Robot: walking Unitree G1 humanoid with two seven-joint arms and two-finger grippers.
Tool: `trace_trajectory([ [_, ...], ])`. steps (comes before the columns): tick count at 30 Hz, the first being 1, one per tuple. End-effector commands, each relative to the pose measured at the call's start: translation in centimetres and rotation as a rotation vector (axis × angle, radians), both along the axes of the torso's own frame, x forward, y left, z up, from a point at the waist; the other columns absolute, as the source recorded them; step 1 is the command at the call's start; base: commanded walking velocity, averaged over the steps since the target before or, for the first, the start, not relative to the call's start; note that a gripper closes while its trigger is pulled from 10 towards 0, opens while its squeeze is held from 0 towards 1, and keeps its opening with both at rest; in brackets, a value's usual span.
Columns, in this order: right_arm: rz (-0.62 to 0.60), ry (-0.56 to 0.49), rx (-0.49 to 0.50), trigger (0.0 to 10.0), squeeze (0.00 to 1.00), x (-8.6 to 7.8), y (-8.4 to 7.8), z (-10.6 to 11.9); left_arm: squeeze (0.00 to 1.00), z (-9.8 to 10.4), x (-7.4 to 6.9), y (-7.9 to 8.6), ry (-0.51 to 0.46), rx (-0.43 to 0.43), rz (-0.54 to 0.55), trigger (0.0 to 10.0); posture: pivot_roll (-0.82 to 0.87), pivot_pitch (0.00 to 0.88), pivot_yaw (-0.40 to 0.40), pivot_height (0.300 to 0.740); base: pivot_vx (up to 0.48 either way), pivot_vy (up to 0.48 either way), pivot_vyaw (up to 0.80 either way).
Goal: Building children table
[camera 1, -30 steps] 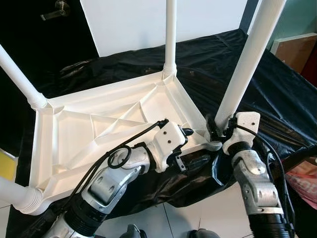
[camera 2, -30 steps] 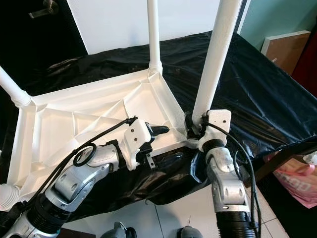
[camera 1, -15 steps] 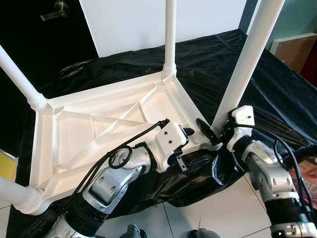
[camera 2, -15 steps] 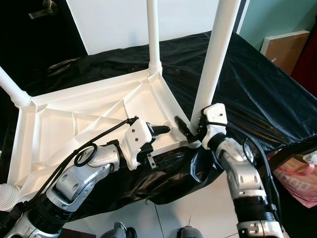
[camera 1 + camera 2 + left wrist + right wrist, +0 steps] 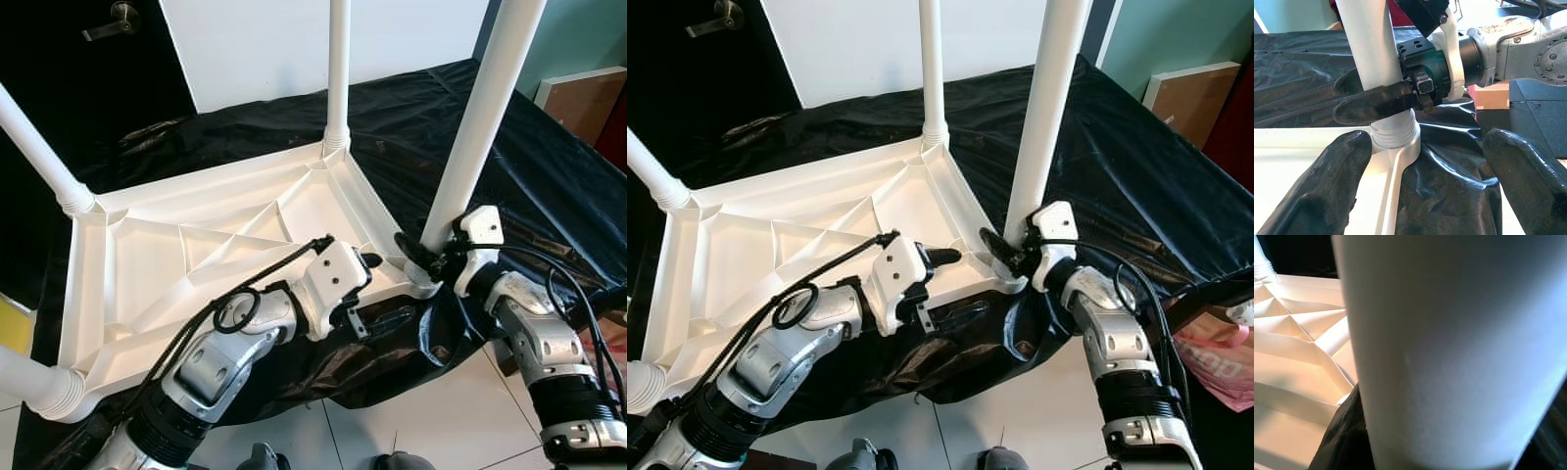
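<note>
Right tool (image 5: 421, 257) clamped low on the near-right table leg (image 5: 480, 117), just above its ribbed collar, one black finger (image 5: 1374, 105) lying across the front of the white tube and the other behind it. Left tool (image 5: 945, 258) poised just inside the near rim of the upturned tabletop (image 5: 196, 255), fingers (image 5: 1327, 186) spread wide apart and gripping nothing, pointed toward the same corner socket. Upturned white plastic tabletop resting underside-up on a surface covered by black plastic sheeting (image 5: 421, 127), ribbed bracing facing upward. Four white legs standing up from the corners: far-right leg (image 5: 338, 69) upright in its socket, far-left leg (image 5: 34, 147) leaning outward, near-left leg (image 5: 29, 382) jutting toward the camera at the lower left corner. Near-right leg upright, tilted slightly, its base seated in the corner socket at the sheeting's edge. White wall panel (image 5: 294, 39) behind the surface, dark door with a metal handle (image 5: 116, 17) to the left, teal wall and brown board (image 5: 588, 98) to the right, pale tiled floor (image 5: 431, 421) below.
</note>
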State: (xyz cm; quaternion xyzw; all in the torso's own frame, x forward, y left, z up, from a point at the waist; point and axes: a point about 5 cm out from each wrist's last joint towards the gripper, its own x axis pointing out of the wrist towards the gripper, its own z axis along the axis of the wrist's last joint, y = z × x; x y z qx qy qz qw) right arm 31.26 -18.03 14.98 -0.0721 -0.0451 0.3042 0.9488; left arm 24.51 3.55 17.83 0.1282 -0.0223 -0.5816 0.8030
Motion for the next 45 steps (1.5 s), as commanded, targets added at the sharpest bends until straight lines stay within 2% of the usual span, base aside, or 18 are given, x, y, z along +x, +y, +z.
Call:
trace_trajectory([
  [1,0.013,0.034,-0.005,0.0,0.00,-0.2,0.0,-0.9,0.00,-0.2,-0.1,0.2,0.007,0.019,-0.024,10.0,-0.08,0.087,0.052,0.740,0.000,0.000,0.00],
  [2,0.005,0.036,-0.003,0.0,0.00,-0.2,-0.1,-1.0,0.00,-0.2,-0.1,0.2,0.007,0.018,-0.024,10.0,-0.08,0.087,0.052,0.740,0.000,0.000,0.00],
  [3,-0.009,0.039,0.003,6.2,0.00,-0.2,-0.1,-1.1,0.00,-0.2,-0.1,0.2,0.006,0.018,-0.025,10.0,-0.08,0.086,0.052,0.740,0.000,0.000,0.00],
  [4,-0.009,0.039,0.003,6.2,0.00,-0.2,-0.1,-1.1,0.00,-0.2,-0.1,0.2,0.006,0.018,-0.025,10.0,-0.08,0.086,0.052,0.740,0.000,0.000,0.00],
  [5,-0.020,0.041,0.006,10.0,0.00,-0.3,-0.2,-1.1,0.00,-0.2,-0.1,0.2,0.006,0.018,-0.025,10.0,-0.08,0.086,0.052,0.740,0.000,0.000,0.00],
  [10,-0.048,0.039,0.016,10.0,0.00,-0.3,-0.3,-1.2,0.00,-0.2,-0.1,0.2,0.006,0.017,-0.025,10.0,-0.08,0.085,0.052,0.740,0.000,0.000,0.00],
  [21,-0.274,0.033,0.064,10.0,0.00,-1.0,0.2,-1.9,0.00,-0.1,0.0,0.1,0.003,0.018,-0.030,10.0,-0.08,0.075,0.050,0.740,0.000,0.000,0.00],
  [23,-0.274,0.033,0.064,10.0,0.00,-1.0,0.2,-1.9,0.00,-0.1,0.0,0.1,0.003,0.018,-0.030,10.0,-0.08,0.075,0.050,0.740,0.000,0.000,0.00],
  [25,-0.400,0.046,0.097,10.0,0.00,-1.2,0.3,-2.2,0.00,-0.1,-0.1,0.1,0.003,0.019,-0.033,10.0,-0.08,0.070,0.050,0.740,0.000,0.000,0.00],
  [26,-0.400,0.046,0.097,10.0,0.00,-1.2,0.3,-2.2,0.00,-0.1,-0.1,0.1,0.003,0.019,-0.033,10.0,-0.08,0.070,0.050,0.740,0.000,0.000,0.00],
  [28,-0.521,0.068,0.137,10.0,0.00,-1.6,0.8,-2.7,0.00,-0.1,0.0,0.1,0.001,0.020,-0.035,10.0,-0.08,0.070,0.050,0.740,0.000,0.000,0.00],
  [31,-0.572,0.070,0.153,10.0,0.00,-1.8,1.1,-2.8,0.00,-0.1,-0.1,0.1,0.001,0.021,-0.036,10.0,-0.08,0.070,0.050,0.740,0.000,0.000,0.00],
  [34,-0.716,0.094,0.184,10.0,0.00,-2.4,2.0,-3.3,0.00,-0.2,-0.1,0.1,0.002,0.021,-0.038,10.0,-0.08,0.071,0.045,0.740,0.000,0.000,0.00],
  [35,-0.716,0.094,0.184,10.0,0.00,-2.4,2.0,-3.3,0.00,-0.2,-0.1,0.1,0.002,0.021,-0.038,10.0,-0.08,0.071,0.045,0.740,0.000,0.000,0.00],
  [38,-0.753,0.116,0.219,10.0,0.00,-2.9,3.4,-3.5,0.00,-0.1,-0.2,0.0,0.004,0.018,-0.036,10.0,-0.07,0.072,0.043,0.740,0.000,0.000,0.00],
  [45,-0.737,0.095,0.235,10.0,0.00,-2.9,3.8,-2.8,0.00,-0.2,-0.2,0.0,0.006,0.017,-0.035,10.0,-0.08,0.074,0.040,0.740,0.000,0.000,0.00],
])
